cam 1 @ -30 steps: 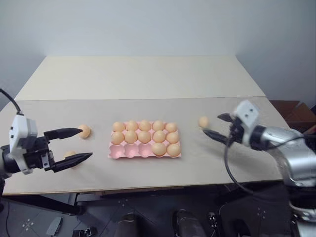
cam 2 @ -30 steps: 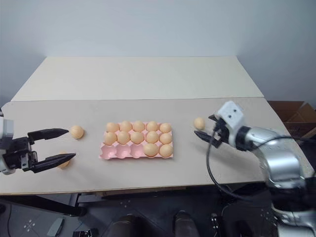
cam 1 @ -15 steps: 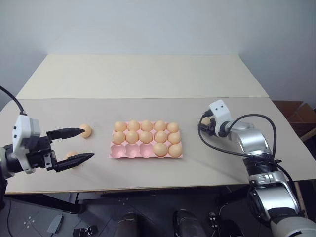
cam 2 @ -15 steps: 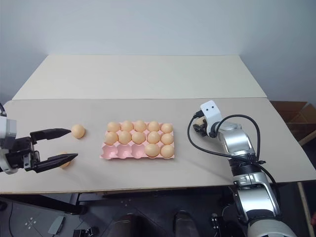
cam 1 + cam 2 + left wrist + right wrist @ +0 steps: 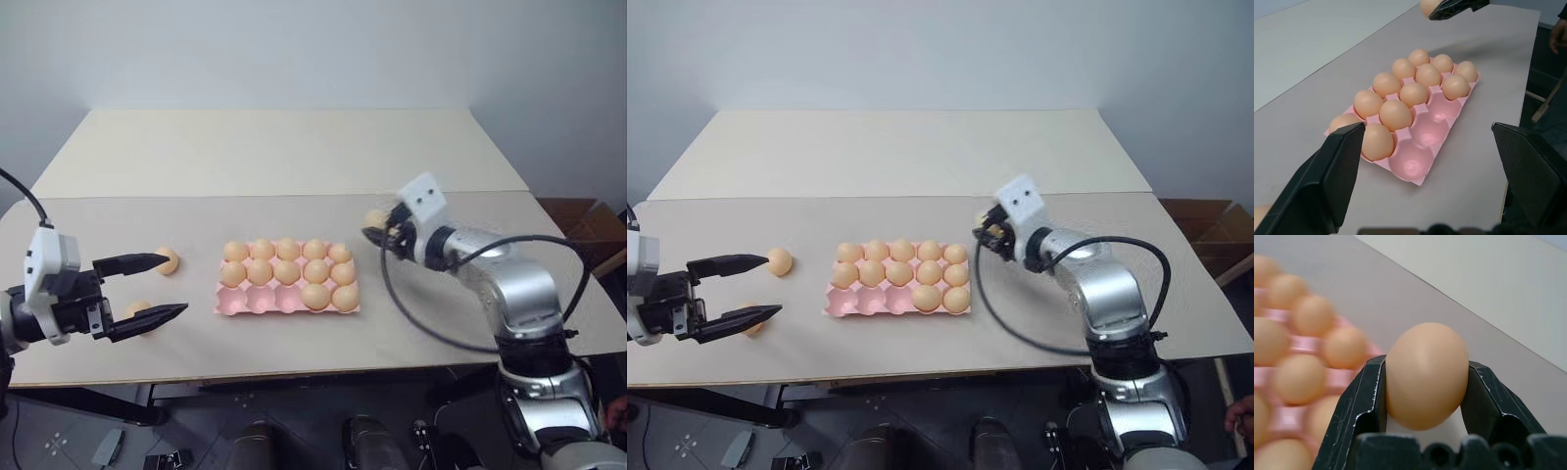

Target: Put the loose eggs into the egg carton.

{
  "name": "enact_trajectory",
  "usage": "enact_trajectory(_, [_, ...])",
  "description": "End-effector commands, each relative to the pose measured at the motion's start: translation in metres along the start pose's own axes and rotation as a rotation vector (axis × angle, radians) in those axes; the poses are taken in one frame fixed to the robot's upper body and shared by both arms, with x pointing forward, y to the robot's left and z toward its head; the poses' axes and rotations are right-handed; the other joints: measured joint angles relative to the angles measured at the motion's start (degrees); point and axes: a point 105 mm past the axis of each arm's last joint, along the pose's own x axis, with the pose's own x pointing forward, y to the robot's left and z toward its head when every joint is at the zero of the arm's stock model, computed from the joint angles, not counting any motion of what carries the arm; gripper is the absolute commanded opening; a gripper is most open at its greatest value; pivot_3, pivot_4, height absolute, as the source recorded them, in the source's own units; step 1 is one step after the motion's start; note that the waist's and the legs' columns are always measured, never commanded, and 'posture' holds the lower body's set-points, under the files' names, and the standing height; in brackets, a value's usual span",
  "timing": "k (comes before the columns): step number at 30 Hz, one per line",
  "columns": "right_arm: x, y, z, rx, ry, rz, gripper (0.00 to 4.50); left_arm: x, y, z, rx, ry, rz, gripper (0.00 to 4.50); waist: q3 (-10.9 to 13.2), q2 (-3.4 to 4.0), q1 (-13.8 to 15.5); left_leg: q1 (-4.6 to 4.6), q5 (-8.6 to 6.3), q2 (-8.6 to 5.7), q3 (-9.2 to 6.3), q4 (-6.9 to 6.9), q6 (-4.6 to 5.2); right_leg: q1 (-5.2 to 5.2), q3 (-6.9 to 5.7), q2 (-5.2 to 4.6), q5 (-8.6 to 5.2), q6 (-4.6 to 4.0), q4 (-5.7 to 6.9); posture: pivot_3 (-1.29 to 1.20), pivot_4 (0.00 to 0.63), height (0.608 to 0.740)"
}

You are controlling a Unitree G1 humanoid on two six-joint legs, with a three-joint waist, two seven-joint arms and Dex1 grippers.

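Observation:
The pink egg carton [image 5: 251,303] lies mid-table with eggs in its back and middle rows and two at the front right; three front-left cups [image 5: 1413,166] are bare. My right gripper [image 5: 377,227] hovers just right of the carton's far corner, shut on a loose egg [image 5: 1426,374] clamped between both fingers. My left gripper [image 5: 174,284] stands open left of the carton, nothing between its fingers. One loose egg [image 5: 169,259] rests on the table by its upper fingertip. Another loose egg [image 5: 137,310] sits behind its lower finger.
The table's far half [image 5: 284,147] is a lighter beige board beyond a seam. A cardboard box [image 5: 588,227] stands off the right edge. A person's hand [image 5: 1559,36] shows past the table's right side.
My right gripper shut on the egg lying right of the carton, lifted it and carried it left toward the carton. The left gripper stayed put.

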Motion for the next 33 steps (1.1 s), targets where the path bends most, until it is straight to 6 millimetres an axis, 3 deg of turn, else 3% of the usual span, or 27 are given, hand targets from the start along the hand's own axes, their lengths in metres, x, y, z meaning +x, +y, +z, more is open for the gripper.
enact_trajectory(1, [0.009, 0.046, 0.004, -0.007, -0.013, 0.148, 1.92, -0.001, 0.0, 0.011, 0.04, -0.011, -0.015, 4.5, 0.0, 0.0, 0.0, 0.0, 0.0, 0.0, 0.0, 0.0, 0.0, -0.01, 0.0, 0.0, -0.01, -0.01, 0.0, 0.0, 0.15, 0.74])
enact_trajectory(8, [0.036, 0.075, -0.012, -0.04, 0.055, 0.185, 1.92, -0.003, 0.0, 0.012, 0.043, -0.005, -0.02, 4.5, 0.0, -0.01, 0.3, -0.04, 0.02, -0.1, 0.03, 0.0, -0.03, 0.0, -0.03, -0.08, -0.01, -0.02, -0.03, 0.0, 0.15, 0.74])
enact_trajectory(9, [0.038, 0.077, -0.013, -0.044, 0.06, 0.19, 2.62, -0.003, 0.0, 0.012, 0.043, -0.003, -0.019, 4.5, 0.0, -0.01, 0.2, -0.04, 0.02, -0.1, 0.04, 0.0, -0.03, 0.0, -0.04, -0.07, -0.01, -0.02, -0.03, 0.0, 0.15, 0.74])
enact_trajectory(14, [0.041, 0.077, -0.015, -0.056, 0.073, 0.173, 4.23, -0.004, -0.001, 0.012, 0.042, -0.001, -0.016, 4.5, 0.0, -0.01, 0.2, -0.03, 0.02, -0.09, 0.04, 0.0, -0.03, -0.01, -0.06, -0.06, -0.02, -0.03, -0.01, 0.0, 0.15, 0.74])
enact_trajectory(16, [0.038, 0.073, -0.006, -0.054, 0.041, 0.151, 4.45, -0.004, -0.001, 0.013, 0.042, 0.0, -0.014, 4.5, 0.0, -0.01, 0.2, -0.04, 0.02, -0.09, 0.05, 0.0, -0.03, -0.01, -0.06, -0.06, -0.02, -0.03, -0.01, 0.0, 0.15, 0.74])
enact_trajectory(25, [-0.019, 0.042, 0.038, -0.077, -0.103, 0.128, 4.45, -0.005, 0.003, 0.011, 0.041, -0.003, -0.003, 4.5, 0.0, -0.01, 0.4, -0.06, 0.02, -0.08, 0.0, 0.0, -0.03, 0.0, -0.11, -0.07, -0.02, -0.02, -0.04, 0.0, 0.15, 0.74])
enact_trajectory(29, [-0.053, 0.014, 0.031, -0.096, -0.106, 0.106, 4.45, -0.011, 0.008, 0.005, 0.033, 0.012, 0.034, 4.5, 0.0, -0.01, 0.5, -0.06, 0.01, -0.09, 0.01, 0.0, -0.03, 0.05, -0.15, -0.08, -0.04, -0.02, -0.11, 0.0, 0.15, 0.74])
enact_trajectory(33, [-0.085, -0.015, 0.005, -0.099, -0.085, 0.097, 4.45, -0.021, 0.011, -0.002, 0.012, 0.032, 0.082, 4.5, 0.0, -0.03, 0.4, -0.06, 0.0, -0.09, 0.05, 0.0, -0.02, 0.07, -0.15, -0.09, -0.06, -0.01, -0.17, 0.0, 0.15, 0.74])
